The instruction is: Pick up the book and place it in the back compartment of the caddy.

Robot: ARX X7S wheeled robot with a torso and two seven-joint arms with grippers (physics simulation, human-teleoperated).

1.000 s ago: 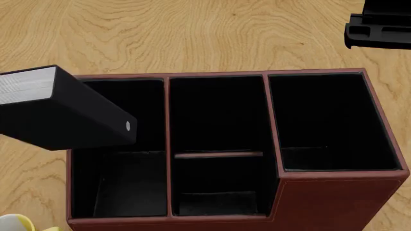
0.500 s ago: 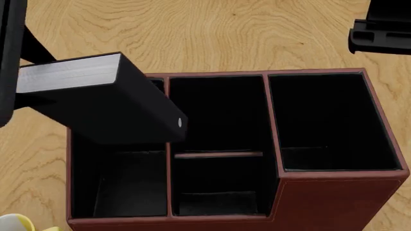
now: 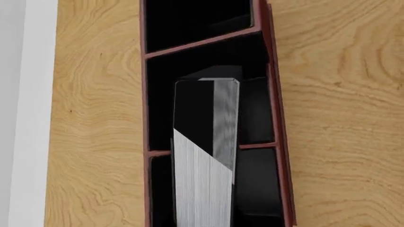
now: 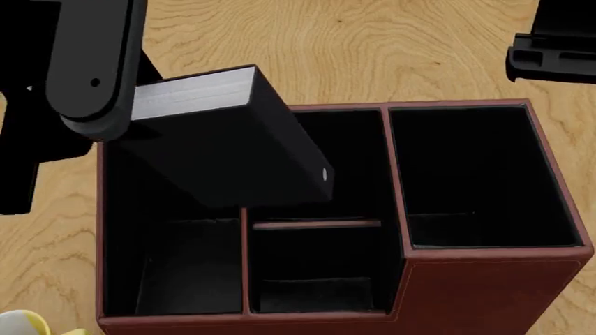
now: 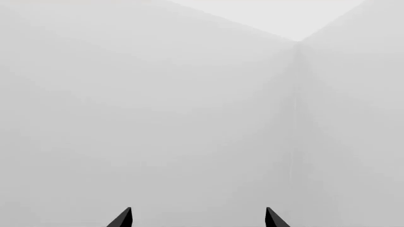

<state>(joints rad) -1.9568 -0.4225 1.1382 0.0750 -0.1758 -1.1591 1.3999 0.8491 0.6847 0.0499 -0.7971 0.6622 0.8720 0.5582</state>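
A: Eyes on the head view; the book (image 4: 237, 157) hangs in the air above the caddy (image 4: 484, 293), tilted, its pale page edges turned up toward the far side and the corner with the tiny white dot dipping lowest, over the middle of the box; it touches none of the walls that I can make out.

B: And the left gripper (image 4: 79, 77)? I see a dark arm at the book's upper end; the fingers themselves are hidden behind the housing, but the book is clearly carried there, so the grip is closed on the book.

A: Agreed; the left wrist view looks straight down the book (image 3: 203, 156), grey pages and black cover filling the centre, with the caddy (image 3: 281, 142) and its red-brown dividers underneath.

B: Where is the back compartment (image 4: 354, 164) in all this? Middle column, far side of the thin low divider bar (image 4: 317, 224); the book's lower corner covers part of its opening from this angle.

A: The right gripper (image 5: 198, 218) is up and away; in its own camera two dark fingertips (image 5: 122, 219) stand well apart, holding nothing, against a plain pale wall (image 5: 189, 104).

B: Light wooden table (image 4: 308, 49) under everything; a sliver of the white-and-yellow mug (image 4: 24, 323) shows at the near left corner of the caddy.
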